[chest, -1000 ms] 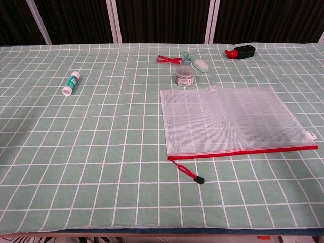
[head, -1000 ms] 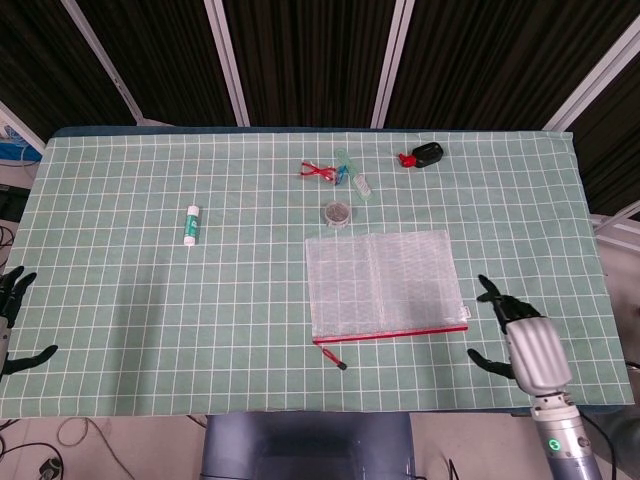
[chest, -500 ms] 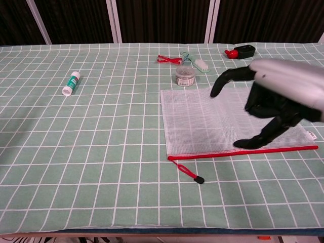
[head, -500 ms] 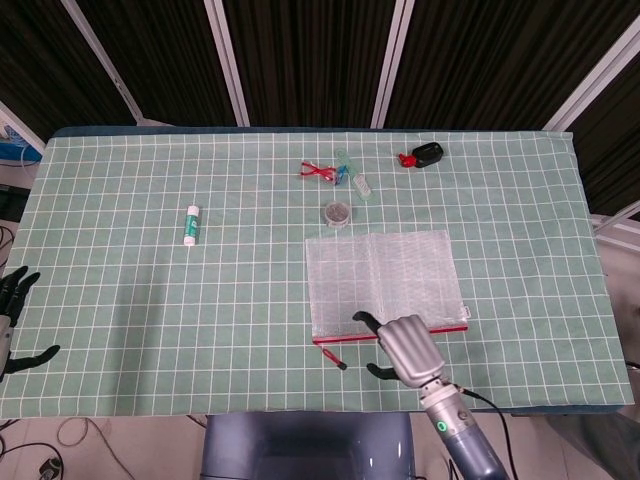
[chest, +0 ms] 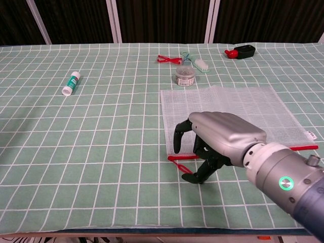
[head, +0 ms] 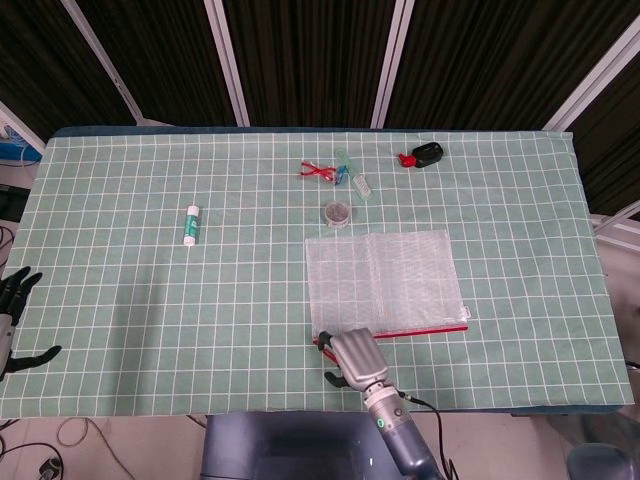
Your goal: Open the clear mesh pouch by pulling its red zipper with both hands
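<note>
Chest view is showing the right hand hanging over the near left corner of the clear mesh pouch, its dark fingers curling down and apart toward the red zipper; whether they are touching the zipper or its pull cord I cannot tell, and nothing is plainly being gripped. From the head camera the left hand is sitting off the near left edge of the table, fingers spread and holding nothing. The pouch is lying flat right of centre on the green checked cloth, zipper along its near edge. Just beyond its far left corner a small round jar is standing. Farther back a red cord, a small brush and a black-and-red object are lying near the far edge. Well to the left, a glue stick is lying on its side.
</note>
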Robot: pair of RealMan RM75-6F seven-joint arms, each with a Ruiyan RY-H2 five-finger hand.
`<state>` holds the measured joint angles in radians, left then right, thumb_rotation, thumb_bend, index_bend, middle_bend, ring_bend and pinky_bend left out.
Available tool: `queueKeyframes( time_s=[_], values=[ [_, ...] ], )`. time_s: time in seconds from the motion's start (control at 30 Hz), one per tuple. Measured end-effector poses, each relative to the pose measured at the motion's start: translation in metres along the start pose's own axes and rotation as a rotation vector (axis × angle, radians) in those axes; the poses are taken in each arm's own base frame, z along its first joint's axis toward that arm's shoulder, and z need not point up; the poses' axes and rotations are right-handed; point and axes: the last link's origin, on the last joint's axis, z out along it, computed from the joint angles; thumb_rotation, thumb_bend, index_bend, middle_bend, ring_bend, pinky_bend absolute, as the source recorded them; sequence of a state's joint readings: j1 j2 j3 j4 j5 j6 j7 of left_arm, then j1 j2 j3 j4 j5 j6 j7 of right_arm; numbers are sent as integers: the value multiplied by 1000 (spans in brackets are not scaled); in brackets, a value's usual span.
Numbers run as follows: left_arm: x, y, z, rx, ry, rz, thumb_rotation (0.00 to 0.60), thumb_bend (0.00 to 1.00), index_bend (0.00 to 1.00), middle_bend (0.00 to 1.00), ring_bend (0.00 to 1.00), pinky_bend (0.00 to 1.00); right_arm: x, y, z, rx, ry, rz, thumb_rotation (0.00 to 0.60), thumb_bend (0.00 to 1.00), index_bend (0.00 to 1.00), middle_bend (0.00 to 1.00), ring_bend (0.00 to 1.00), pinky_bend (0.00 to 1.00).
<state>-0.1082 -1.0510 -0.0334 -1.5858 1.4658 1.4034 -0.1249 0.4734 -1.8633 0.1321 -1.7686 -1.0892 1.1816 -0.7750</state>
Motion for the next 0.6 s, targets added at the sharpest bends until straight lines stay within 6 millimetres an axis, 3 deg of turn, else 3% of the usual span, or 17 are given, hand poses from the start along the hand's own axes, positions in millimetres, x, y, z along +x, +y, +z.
queueKeyframes(
  time_s=[0.27, 0.6],
  values=[
    [0, 0, 1, 2, -4, -8, 600, 15, 0, 0, 0, 0, -18, 5, 12, -69, -24, 58, 600, 312, 466, 1000, 1000, 1000],
    [0, 0, 1, 2, -2, -13, 600, 15, 0, 0, 0, 0, -26, 6, 16, -95, -18, 94, 600, 356, 485, 1000, 1000, 1000]
  ],
)
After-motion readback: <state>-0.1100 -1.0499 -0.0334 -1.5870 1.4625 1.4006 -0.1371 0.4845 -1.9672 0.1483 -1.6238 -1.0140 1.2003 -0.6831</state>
